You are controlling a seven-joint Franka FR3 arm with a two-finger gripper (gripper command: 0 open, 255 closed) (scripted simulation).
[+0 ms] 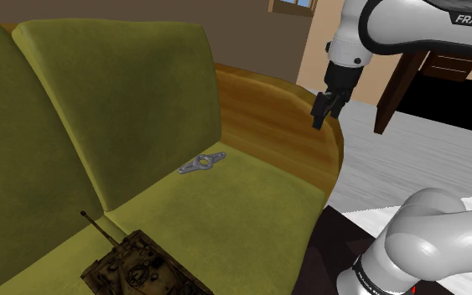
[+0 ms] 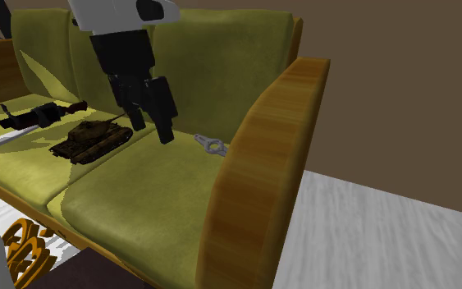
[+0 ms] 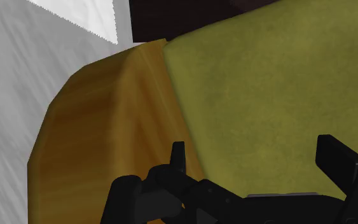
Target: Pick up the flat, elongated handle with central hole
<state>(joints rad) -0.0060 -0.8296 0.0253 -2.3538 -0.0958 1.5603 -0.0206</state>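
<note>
The handle (image 1: 202,163) is a small flat grey piece with a hole in its middle. It lies on the olive sofa seat (image 1: 225,209), close to the back cushion and the wooden armrest (image 1: 284,126); in the second exterior view the handle (image 2: 211,144) lies just beside the armrest (image 2: 262,156). My black gripper (image 1: 320,113) hangs in the air over the armrest, well to the shoulder view's right of the handle. The gripper (image 2: 151,123) is open and holds nothing. In the wrist view its fingertips (image 3: 179,156) stand wide apart over the seam between armrest (image 3: 107,127) and seat (image 3: 266,76).
A dark model tank (image 1: 137,264) sits on the neighbouring seat cushion, and a black rifle-like object (image 2: 36,115) lies further along the sofa. A dark wooden table (image 1: 418,75) stands beyond the armrest. The pale floor (image 2: 385,238) lies beside the sofa.
</note>
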